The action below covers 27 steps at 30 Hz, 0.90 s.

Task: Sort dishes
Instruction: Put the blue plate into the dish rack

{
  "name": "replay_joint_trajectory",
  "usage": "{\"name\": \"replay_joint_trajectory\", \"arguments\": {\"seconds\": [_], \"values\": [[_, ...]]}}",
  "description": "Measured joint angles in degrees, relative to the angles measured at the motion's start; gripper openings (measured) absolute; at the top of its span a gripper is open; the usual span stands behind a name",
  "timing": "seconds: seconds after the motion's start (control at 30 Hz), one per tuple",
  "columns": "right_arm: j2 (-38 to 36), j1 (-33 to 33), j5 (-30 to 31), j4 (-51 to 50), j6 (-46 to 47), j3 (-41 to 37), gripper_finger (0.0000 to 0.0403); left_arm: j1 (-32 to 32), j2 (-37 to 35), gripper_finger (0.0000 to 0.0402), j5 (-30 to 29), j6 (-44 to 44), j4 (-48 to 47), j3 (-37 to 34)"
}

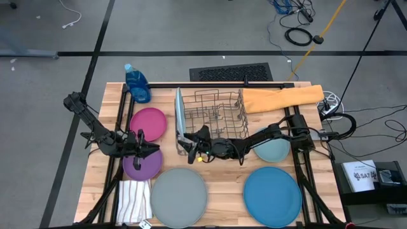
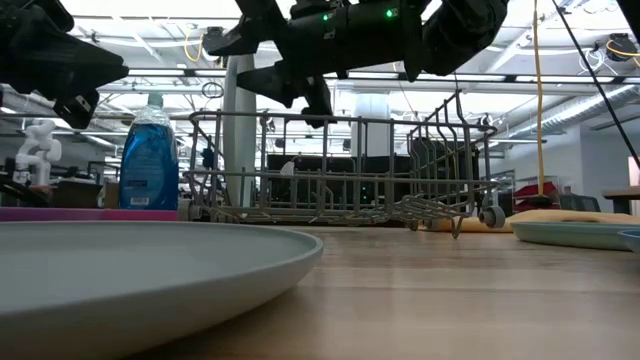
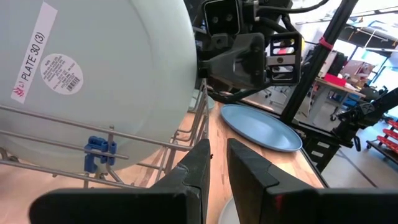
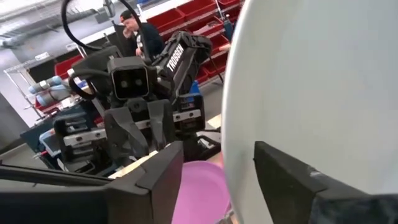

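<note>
1. at the near-left corner of the wire dish rack (image 1: 213,111), a large light blue flat round plastic plate (image 1: 179,114) stands on edge in the slots, and the right gripper (image 1: 189,147) sits at its near rim, fingers parted with the rim between them, not clamped.
2. the left gripper (image 1: 147,145) waits over the small purple plastic plate (image 1: 141,164), its fingers narrowed with a thin gap and holding nothing.
3. the small magenta plate (image 1: 148,123) lies just behind it, the large grey plate (image 1: 179,197) and large dark blue plate (image 1: 272,196) lie at the table's near edge, and the pale teal plate (image 1: 273,150) shows partly under the right arm.
4. risk: if the right gripper pulls away while a finger brushes the rim, the upright plate could tip out of its slot or lean onto the wires.
5. risk: the two grippers are near each other, so a reach by the left arm could clip the right.
6. hard to tell: whether the plate is fully seated in a slot. a blue plastic bottle (image 1: 137,83), an orange cloth (image 1: 281,97) and a striped white cloth (image 1: 133,200) also lie on the table.
</note>
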Motion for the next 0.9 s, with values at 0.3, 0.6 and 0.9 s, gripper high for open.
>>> {"name": "replay_joint_trajectory", "arguments": {"seconds": [0.3, 0.6, 0.9], "values": [[0.0, 0.6, 0.6, 0.3, -5.3, 0.0, 0.0217, 0.0, 0.0, 0.0055, 0.0, 0.0, 0.0, 0.0], [-7.3, 1.9, 4.9, -10.2, -12.2, 0.0, 0.0233, 0.0, 0.0, 0.0055, 0.0, 0.0, 0.0, 0.0], [-20.7, 6.6, 9.5, -30.9, -20.1, 0.0, 0.0233, 0.0, 0.0, 0.0055, 0.0, -0.3, 0.0, 0.0]]}}
